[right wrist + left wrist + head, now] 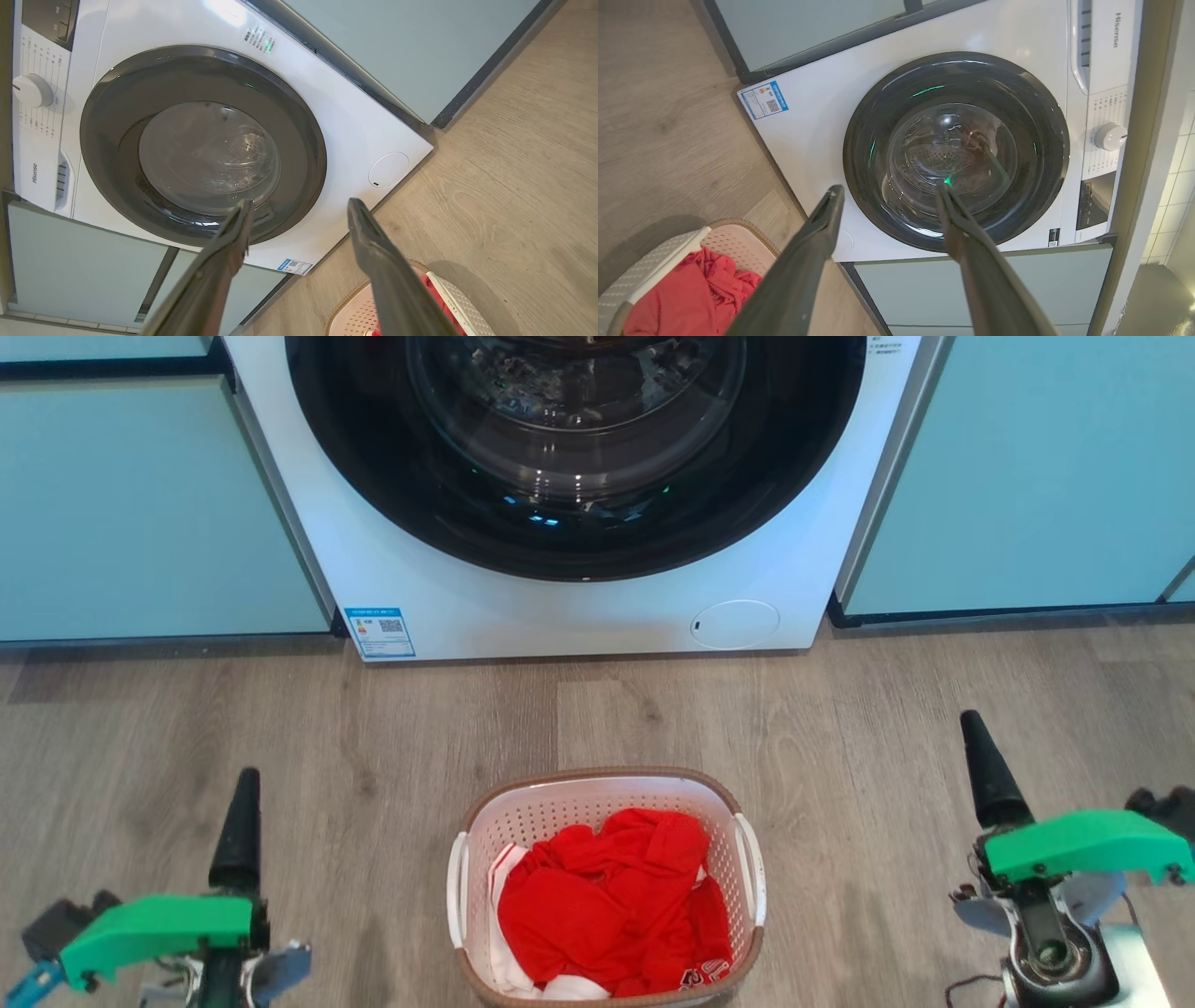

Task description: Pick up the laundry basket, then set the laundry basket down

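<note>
Left gripper (889, 188) and right gripper (300, 204) are both spread open and empty, one each side of the laundry basket (560, 807) and well apart from it. The basket sits on the wood floor (373, 728) before the washing machine (579, 611), red clothes (607, 896) inside, long axis parallel to the washer's front, white side handles (750, 868) facing one gripper each. Neither arm looks clearly nearer, though the basket's near end is cropped, so that is probably a two-arm reach inward.

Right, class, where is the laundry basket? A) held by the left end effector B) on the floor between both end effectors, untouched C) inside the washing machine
B: the laundry basket stands on the floor, the left end effector and right end effector open and apart from it on either side.
</note>
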Robot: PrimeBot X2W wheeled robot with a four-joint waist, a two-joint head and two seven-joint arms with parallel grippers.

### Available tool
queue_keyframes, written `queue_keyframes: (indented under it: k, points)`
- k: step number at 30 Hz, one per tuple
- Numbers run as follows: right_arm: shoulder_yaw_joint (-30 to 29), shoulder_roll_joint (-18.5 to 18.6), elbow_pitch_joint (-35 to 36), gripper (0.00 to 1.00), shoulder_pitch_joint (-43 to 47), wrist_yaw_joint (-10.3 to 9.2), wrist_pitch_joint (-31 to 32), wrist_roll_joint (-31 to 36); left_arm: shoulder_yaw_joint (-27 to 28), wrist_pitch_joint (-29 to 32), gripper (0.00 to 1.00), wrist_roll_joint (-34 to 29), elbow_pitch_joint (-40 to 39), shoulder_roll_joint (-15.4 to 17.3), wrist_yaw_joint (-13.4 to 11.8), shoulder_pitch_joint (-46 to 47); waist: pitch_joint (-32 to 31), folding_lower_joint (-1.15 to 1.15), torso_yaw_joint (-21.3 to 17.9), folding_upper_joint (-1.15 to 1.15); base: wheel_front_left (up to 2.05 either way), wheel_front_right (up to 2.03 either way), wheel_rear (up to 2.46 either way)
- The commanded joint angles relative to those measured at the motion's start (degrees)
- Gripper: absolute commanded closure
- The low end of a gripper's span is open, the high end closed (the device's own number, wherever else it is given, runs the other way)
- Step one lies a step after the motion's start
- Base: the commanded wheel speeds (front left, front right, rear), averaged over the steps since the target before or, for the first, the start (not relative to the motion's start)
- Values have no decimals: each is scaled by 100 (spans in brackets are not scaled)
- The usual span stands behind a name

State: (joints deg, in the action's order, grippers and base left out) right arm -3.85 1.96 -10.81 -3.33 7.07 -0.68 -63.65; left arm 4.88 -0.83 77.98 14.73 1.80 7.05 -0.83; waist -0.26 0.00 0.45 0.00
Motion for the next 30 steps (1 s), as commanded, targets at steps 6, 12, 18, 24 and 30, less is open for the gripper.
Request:
queue_keyframes:
  k: [6, 12, 18, 24, 30]
  points:
    - [207, 41, 426, 0, -412, 17, -166, 762, 191, -146, 0, -720, -577, 75, -11, 406, 4, 0, 18, 0, 0, 0, 0]
    - [401, 46, 586, 0, -477, 19, -266, 1376, 11, -247, 0, -1616, -1037, 78, -347, 457, 20, 0, 15, 0, 0, 0, 0]
    - [614, 116, 701, 0, -543, 21, -366, 1987, -384, -347, 0, -2544, -1368, 81, -769, 478, 32, 0, 5, 0, 0, 0, 0]
    - [812, 178, 776, 0, -593, 23, -467, 2539, -994, -448, 0, -3891, -1368, 154, -1336, 486, 20, 0, -6, 0, 0, 0, 0]
    - [1122, 317, 692, 0, -611, 25, -568, 3103, -1797, -549, 0, -4481, -1205, 543, -2156, 617, -11, 0, -7, 0, 0, 0, 0]
